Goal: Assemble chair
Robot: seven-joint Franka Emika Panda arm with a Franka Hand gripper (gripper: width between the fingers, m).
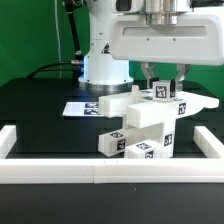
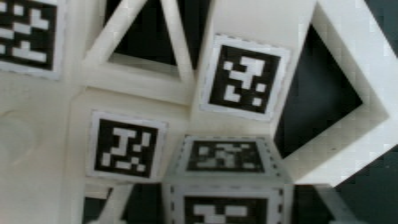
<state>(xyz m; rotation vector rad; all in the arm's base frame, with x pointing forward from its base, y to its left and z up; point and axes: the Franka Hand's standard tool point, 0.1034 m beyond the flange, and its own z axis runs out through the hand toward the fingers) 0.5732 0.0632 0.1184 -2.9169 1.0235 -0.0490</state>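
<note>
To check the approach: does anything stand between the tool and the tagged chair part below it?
Nothing visible does: in the exterior view the tool straddles the topmost tagged chair part. Whether it grips, I cannot tell.

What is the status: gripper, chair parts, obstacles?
Gripper low over chair parts, fingers either side of a tagged piece; grip unclear. Parts heaped together on black table. No obstacle seen.

Black table [image 1: 40, 115] under chair parts [image 1: 128, 128], marker board [image 1: 78, 107], rails [image 1: 60, 172]
</note>
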